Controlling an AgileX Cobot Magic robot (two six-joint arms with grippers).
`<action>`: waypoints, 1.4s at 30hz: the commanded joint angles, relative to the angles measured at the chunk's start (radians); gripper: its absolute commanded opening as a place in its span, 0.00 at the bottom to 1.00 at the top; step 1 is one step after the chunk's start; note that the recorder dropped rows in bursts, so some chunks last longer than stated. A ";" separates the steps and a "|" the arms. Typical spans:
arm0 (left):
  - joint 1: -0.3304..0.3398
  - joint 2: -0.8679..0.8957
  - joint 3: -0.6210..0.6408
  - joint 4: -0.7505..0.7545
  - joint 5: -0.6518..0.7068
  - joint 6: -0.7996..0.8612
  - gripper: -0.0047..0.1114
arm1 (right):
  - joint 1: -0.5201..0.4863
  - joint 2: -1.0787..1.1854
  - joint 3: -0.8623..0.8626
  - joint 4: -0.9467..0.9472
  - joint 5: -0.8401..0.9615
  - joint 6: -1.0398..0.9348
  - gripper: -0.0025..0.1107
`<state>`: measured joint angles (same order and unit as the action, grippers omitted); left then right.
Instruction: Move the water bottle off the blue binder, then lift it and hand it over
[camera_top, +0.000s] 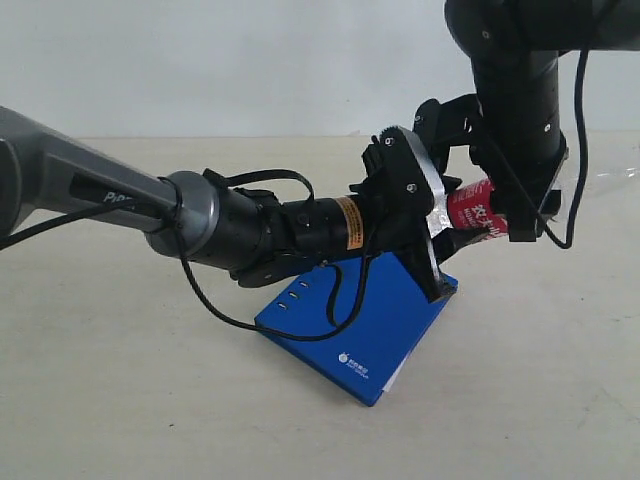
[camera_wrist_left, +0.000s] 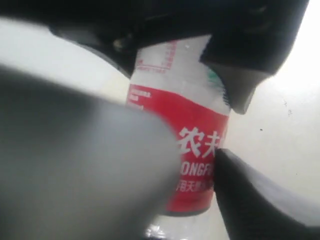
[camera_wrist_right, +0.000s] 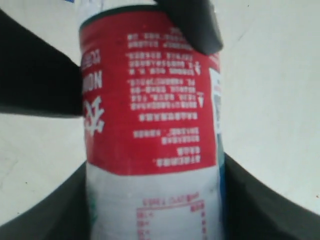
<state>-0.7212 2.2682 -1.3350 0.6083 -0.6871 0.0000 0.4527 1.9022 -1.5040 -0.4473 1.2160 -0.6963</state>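
The water bottle (camera_top: 478, 208) lies level in the air, just above the far right corner of the blue binder (camera_top: 370, 320), which lies flat on the table. The bottle's red-and-white label and some clear plastic show; its cap is hidden. My left gripper (camera_top: 443, 215) reaches in from the left, and its fingers press both sides of the label (camera_wrist_left: 195, 125). My right gripper (camera_top: 506, 215) comes down from above and is shut on the same bottle (camera_wrist_right: 150, 100), a finger tight against each side. In the wrist views, each gripper (camera_wrist_left: 195, 167) (camera_wrist_right: 152, 200) has the other's dark fingers just beyond it.
The beige table (camera_top: 120, 400) spreads around the binder, with a white wall (camera_top: 200, 60) behind it. A black cable (camera_top: 250, 325) from the left arm loops down over the binder's near edge. The right arm's column (camera_top: 520, 80) stands above the bottle.
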 joint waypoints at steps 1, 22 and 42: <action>-0.001 0.016 0.004 0.068 0.120 -0.114 0.11 | -0.004 -0.019 -0.010 0.012 0.005 0.023 0.02; 0.002 -0.038 0.004 -0.233 0.147 -0.021 0.08 | -0.004 -0.019 -0.010 0.023 0.005 0.059 0.02; 0.005 -0.402 0.025 0.756 0.333 -1.063 0.08 | -0.202 -0.019 -0.089 0.080 0.005 0.184 0.02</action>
<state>-0.7106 1.9258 -1.3695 1.3349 -0.3893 -1.0247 0.2686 1.9000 -1.5877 -0.3866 1.2193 -0.5351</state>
